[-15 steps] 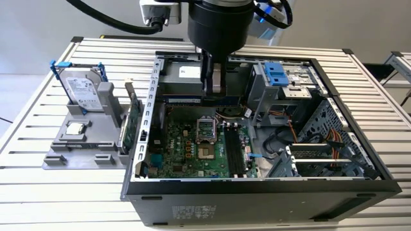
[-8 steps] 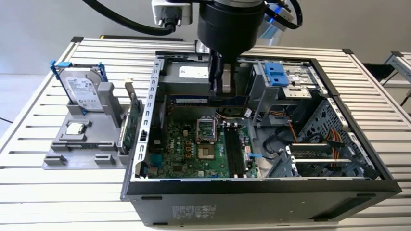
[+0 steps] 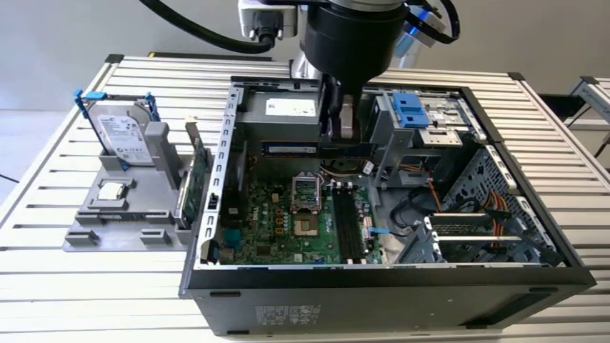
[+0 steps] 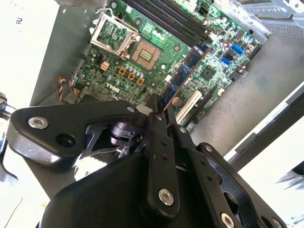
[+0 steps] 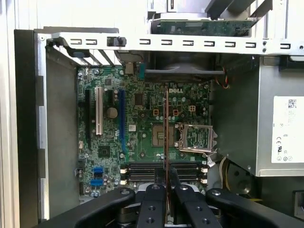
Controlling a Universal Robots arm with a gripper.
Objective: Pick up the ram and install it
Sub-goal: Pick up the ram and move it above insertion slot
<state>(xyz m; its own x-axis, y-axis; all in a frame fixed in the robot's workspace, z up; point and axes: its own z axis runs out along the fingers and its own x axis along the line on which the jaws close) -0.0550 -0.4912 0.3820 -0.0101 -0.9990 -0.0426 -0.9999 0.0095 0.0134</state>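
My gripper (image 3: 332, 139) hangs above the open computer case (image 3: 381, 275), shut on the ram (image 3: 291, 149), a thin blue-green stick held level above the motherboard (image 3: 276, 221). In the second wrist view the ram (image 4: 186, 71) sticks out from between the black fingers (image 4: 159, 118), its orange edge showing. The first wrist view shows it edge-on as a thin line (image 5: 166, 133) running out from my gripper (image 5: 167, 183) over the CPU socket (image 5: 192, 137). The dark memory slots (image 3: 345, 225) lie lower on the board, apart from the ram.
A grey fixture (image 3: 124, 214) at the exterior view's left holds a silver hard drive with blue clips (image 3: 124, 136), a CPU chip (image 3: 113, 191) and a green expansion card (image 3: 196, 182). Inside the case are the power supply (image 3: 281, 114), a drive cage (image 3: 419, 118) and cables (image 3: 448, 204).
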